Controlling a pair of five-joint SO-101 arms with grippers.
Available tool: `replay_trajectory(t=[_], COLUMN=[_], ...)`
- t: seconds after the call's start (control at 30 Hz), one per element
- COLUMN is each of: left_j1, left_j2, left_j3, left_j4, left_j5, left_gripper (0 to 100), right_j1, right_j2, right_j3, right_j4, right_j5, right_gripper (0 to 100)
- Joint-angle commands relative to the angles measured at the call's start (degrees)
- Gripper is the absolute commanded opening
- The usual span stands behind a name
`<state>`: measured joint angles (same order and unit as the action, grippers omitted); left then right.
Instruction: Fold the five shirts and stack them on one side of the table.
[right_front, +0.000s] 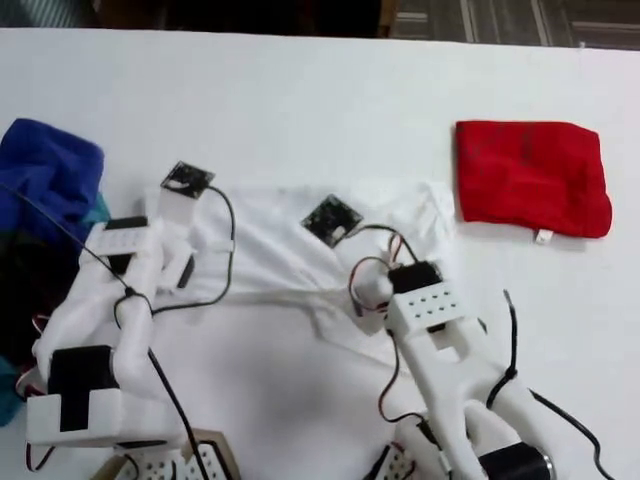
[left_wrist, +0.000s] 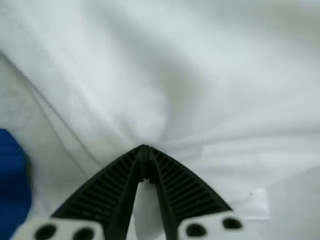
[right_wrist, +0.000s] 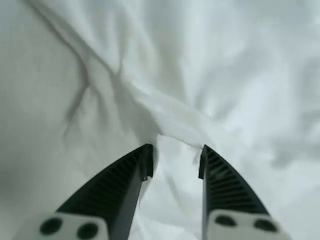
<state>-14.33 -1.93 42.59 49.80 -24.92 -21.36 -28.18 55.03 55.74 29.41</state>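
1. A soft, rumpled blue heap (right_front: 45, 170) of cloth, with darker and teal fabric beneath it, lies out past the left gripper on its outer side, at the left edge of the table (right_front: 300, 90). A strip of the same blue shows beside that gripper in its wrist view.
2. The left gripper (left_wrist: 144, 150) has black, ribbed, wedge-shaped fingers (left_wrist: 110, 185) pressed together at the tips. They pinch a thin fold of white cloth, which bunches into soft creases just ahead of them.
3. The white shirt (right_front: 280, 240) is the cloth being pinched. It is thin, matte and wrinkled, spread across the smooth white table under and between both grippers.
4. The right gripper (right_wrist: 175, 150) has its jaws a moderate way apart and clamps nothing. A raised, crooked crease of the white shirt runs just in front of its tips, and loose folds fan out beyond it.
5. The red shirt (right_front: 530, 180) is folded into a plump, roughly rectangular pad. It lies to the right of the right gripper and farther back, well apart from it and just beside the white shirt's right edge. A small white tag (right_front: 543, 237) pokes out from its near edge.
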Motion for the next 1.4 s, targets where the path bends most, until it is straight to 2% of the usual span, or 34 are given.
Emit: replay_trajectory(t=[0.0,0.27,0.4,0.53,0.87,1.13,1.2,1.37], left_j1=[-0.35,-0.35,-0.35,-0.35,-0.35,-0.35,-0.35,-0.35], left_j2=[-0.88,-0.88,-0.88,-0.88,-0.88,-0.88,-0.88,-0.88], left_j3=[-0.04,-0.04,-0.04,-0.04,-0.04,-0.04,-0.04,-0.04], left_j4=[-1.14,-1.14,-1.14,-1.14,-1.14,-1.14,-1.14,-1.14], left_j5=[-0.70,-0.70,-0.70,-0.70,-0.79,-0.79,-0.79,-0.79], left_gripper=[3,3,3,3,3,3,3,3], right_j1=[0.40,-3.65,-3.74,-3.65,-4.18,-4.18,-4.18,-4.70], right_j2=[-1.54,2.51,6.64,4.62,-11.56,-11.82,-11.82,-12.35], right_j3=[-1.85,0.70,0.26,0.26,-2.37,5.19,6.51,7.12], right_j4=[-1.10,-2.42,-6.37,-5.85,8.75,6.81,6.73,10.15], right_j5=[0.62,0.62,0.26,0.18,0.62,0.62,0.62,0.62], right_gripper=[15.6,14.2,0.9,1.9,1.9,1.9,5.1,23.2])
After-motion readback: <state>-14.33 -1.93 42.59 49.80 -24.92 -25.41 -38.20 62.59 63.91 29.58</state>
